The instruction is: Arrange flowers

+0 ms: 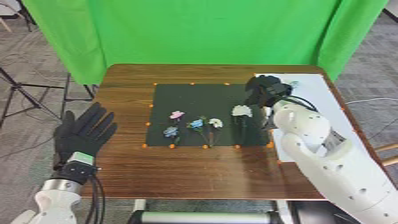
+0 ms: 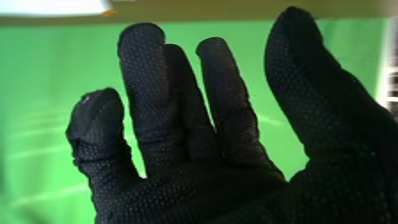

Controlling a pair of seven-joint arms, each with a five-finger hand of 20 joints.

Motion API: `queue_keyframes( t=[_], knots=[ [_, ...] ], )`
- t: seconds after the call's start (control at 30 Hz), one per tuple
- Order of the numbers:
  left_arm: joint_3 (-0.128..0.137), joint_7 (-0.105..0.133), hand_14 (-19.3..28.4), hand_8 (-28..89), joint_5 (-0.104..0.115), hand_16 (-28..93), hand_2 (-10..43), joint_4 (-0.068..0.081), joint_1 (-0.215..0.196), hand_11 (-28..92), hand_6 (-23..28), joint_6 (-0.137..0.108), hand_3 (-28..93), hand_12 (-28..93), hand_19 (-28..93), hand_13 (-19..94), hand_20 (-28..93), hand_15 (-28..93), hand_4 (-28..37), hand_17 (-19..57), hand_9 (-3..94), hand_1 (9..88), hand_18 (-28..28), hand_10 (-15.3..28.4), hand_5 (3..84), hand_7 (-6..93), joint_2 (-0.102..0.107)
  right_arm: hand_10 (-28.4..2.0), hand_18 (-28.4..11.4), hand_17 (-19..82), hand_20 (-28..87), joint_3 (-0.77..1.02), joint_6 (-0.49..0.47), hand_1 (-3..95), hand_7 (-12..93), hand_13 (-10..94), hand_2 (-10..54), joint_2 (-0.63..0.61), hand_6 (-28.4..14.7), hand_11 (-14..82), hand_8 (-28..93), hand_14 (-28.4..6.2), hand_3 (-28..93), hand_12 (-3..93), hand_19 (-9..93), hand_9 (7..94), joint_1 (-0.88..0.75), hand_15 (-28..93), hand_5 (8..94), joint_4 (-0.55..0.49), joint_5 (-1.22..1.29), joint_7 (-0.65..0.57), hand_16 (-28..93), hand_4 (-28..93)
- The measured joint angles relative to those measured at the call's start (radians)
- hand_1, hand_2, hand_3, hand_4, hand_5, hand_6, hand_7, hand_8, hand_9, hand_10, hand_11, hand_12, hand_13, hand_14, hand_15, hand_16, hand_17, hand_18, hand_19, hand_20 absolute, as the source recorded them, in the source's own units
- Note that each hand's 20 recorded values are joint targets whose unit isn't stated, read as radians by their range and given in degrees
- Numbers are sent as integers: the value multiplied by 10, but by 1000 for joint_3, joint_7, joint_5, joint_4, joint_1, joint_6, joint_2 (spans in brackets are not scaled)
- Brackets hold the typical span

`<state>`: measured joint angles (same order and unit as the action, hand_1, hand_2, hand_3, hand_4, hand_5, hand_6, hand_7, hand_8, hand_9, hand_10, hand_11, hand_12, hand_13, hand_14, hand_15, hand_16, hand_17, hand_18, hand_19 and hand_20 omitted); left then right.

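And here are the flowers: a full white blossom with a dark stem lies nearest to the black-gloved right hand, on its left and closer to the robot. Farther left of that hand come a small cream-white flower, a light-blue one, a pink one and a dusky blue-violet one, all lying on the dark rectangular mat. Just right of the hand, a pale flower sits on the long white sheet. Over to the right wrist view, and the right hand has its fingers extended with gaps between some, thumb well apart, pinching nothing! The left hand, also black-gloved, is spread flat by the brown wooden desk's left edge. Beyond both hands hangs a bright green curtain.
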<state>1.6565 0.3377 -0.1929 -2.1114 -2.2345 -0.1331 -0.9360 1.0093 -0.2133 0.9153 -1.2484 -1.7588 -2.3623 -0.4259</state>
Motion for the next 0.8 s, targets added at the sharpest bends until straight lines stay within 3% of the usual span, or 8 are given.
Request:
queue_keyframes(
  t=[0.2, 0.43, 0.8],
  knots=[
    [10, -13, 136, -101, -7, -84, 130, 1, -5, 180, 64, 18, 659, 92, 312, 225, 82, 326, -283, -67, 323, 269, 127, 118, 383, 177, -2, -161, -236, 267, 436, 60, 6, 292, 140, 394, -95, -44, -51, 75, -107, -168, 773, 152, 768, 421, 4, 460, 433, 48, 13, -90, 186, -276],
    [8, 1, 136, -100, -11, -81, 132, 0, -8, 179, 65, 24, 661, 95, 310, 226, 83, 324, -283, -67, 323, 266, 128, 117, 384, 175, -1, -160, -220, 213, 354, -38, 120, 246, 124, 297, -51, -91, -59, 66, -102, -172, 777, 128, 668, 351, 138, 338, 373, 256, 140, -102, 130, -260],
    [-10, 17, 135, -100, -10, -81, 136, 1, -7, 182, 66, 23, 662, 95, 310, 228, 85, 325, -283, -67, 326, 266, 127, 118, 387, 176, 3, -142, -215, 191, 314, -139, 9, 211, 104, 266, 38, -76, -70, 73, -95, -162, 787, 103, 644, 291, 328, 308, 318, 495, 267, -62, 119, -264]
  ],
)
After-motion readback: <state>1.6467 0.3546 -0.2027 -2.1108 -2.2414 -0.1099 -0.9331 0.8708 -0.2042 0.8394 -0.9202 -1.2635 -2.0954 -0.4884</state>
